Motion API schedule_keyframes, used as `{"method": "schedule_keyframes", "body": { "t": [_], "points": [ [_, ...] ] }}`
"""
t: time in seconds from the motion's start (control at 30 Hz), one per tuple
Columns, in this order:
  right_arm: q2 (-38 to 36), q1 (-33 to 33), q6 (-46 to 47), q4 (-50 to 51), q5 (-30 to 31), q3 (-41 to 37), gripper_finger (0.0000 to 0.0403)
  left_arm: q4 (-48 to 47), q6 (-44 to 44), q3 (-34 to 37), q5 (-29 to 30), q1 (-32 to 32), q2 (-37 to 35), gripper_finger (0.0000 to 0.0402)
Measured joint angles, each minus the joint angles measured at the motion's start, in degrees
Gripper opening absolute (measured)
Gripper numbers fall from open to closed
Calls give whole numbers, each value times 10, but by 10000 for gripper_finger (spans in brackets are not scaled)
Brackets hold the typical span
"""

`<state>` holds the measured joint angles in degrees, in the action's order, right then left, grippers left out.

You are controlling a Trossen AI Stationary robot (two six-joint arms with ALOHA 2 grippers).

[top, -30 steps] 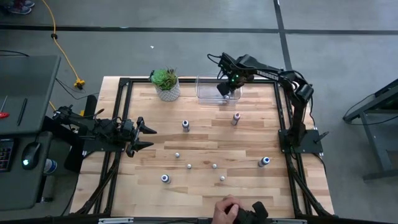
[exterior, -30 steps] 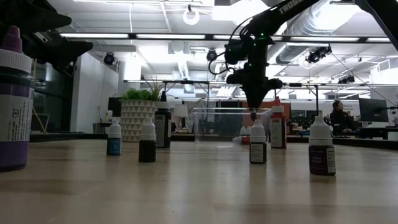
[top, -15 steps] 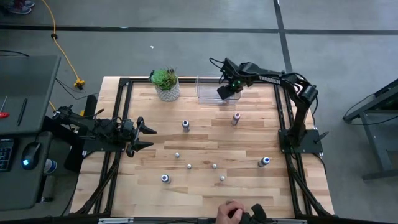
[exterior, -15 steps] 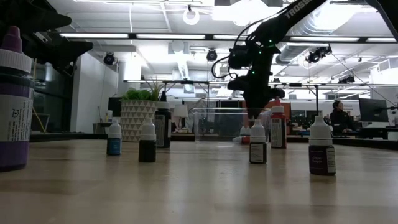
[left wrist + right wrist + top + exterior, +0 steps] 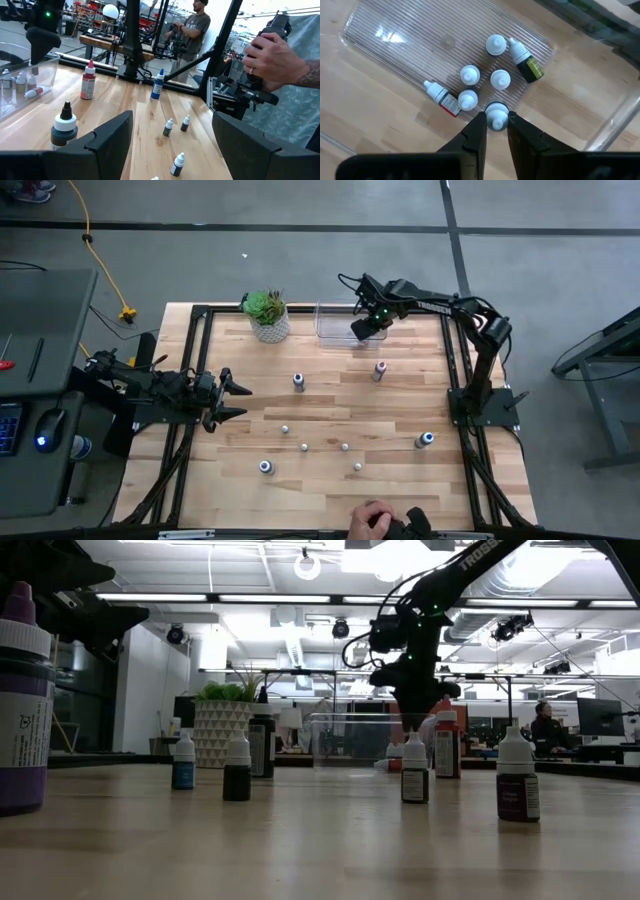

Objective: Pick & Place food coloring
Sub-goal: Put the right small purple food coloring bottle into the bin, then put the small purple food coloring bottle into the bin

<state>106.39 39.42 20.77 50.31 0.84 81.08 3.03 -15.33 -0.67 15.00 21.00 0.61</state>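
Part-way through. Right claw (image 5: 496,131) over the bin (image 5: 330,330) at the far edge of the surface (image 5: 330,405), fingers (image 5: 475,135) close on either side of a small white-capped bottle (image 5: 496,114) and seemingly clamped on its cap; whether the bottle hangs or already stands on the bin floor not clear from any view.

In the bin so far: six other bottles (image 5: 470,75), four upright, two lying on their sides, all bunched near the claw.

Left on the surface: eight bottles in the high view. Bigger ones: black-topped near the plant (image 5: 298,381), red-topped just in front of the bin (image 5: 379,369), blue-topped near the right arm's base (image 5: 425,440), purple-topped toward the near edge (image 5: 265,467). Tiny pale ones: four scattered between these at mid-surface (image 5: 285,429).

Left claw (image 5: 237,399) parked at the left edge, fingers wide apart, nothing between them.

Plant (image 5: 267,315) beside the bin, untouched. A person's hand (image 5: 366,520) at the near edge, on a dark device.

Judged: under half done; current drop to finish, then eight more picks.
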Motion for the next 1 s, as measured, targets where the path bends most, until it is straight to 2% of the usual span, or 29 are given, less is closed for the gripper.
{"method": "schedule_keyframes", "body": {
  "t": [0.4, 0.57, 1.0],
  "points": [
    [1, 3, 0, -14, -28, -21, 68, 0, 0, 0, 0, 0, 0, 271],
    [1, 3, 3, -20, -19, -26, 73, 0, 0, 0, 0, 0, 0, 271],
    [1, 3, 2, -22, -15, -26, 120, 0, 0, 0, 0, 0, 0, 271]
  ]
}}
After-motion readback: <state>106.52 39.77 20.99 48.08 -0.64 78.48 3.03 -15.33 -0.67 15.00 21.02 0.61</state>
